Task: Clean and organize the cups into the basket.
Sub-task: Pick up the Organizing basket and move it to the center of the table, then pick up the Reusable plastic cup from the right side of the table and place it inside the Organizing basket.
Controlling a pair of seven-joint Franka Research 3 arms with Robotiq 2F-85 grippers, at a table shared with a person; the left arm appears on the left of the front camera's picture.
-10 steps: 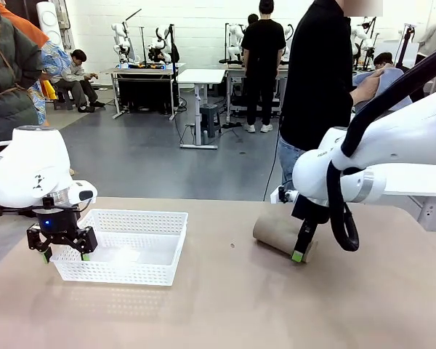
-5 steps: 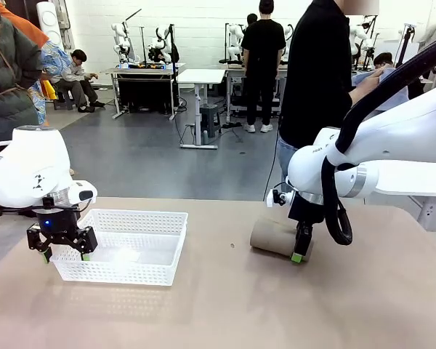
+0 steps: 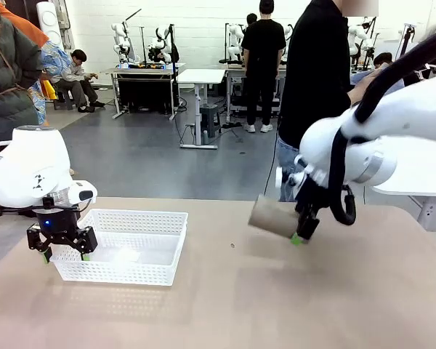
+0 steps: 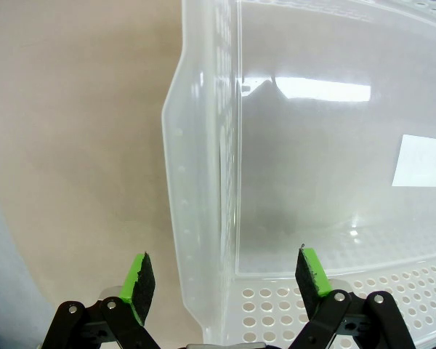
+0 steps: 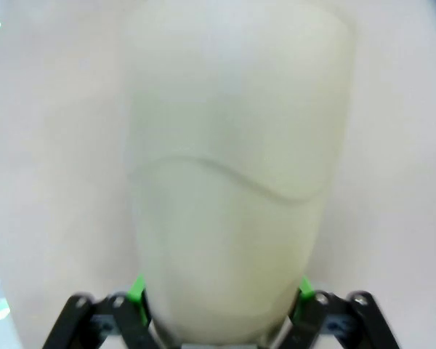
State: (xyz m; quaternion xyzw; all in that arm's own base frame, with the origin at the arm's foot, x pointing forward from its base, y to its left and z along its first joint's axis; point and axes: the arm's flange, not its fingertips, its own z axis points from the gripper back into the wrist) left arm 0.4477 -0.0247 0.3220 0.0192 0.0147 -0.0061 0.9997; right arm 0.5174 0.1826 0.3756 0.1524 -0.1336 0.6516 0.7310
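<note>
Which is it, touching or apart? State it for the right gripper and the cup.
Touching. In the right wrist view the cup sits clamped between the green pads of the right gripper.

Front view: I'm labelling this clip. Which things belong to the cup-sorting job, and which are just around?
Job: cup; basket; right gripper, shut on the cup; left gripper, open above the basket's rim.
Just around: table; person standing at the far side.
</note>
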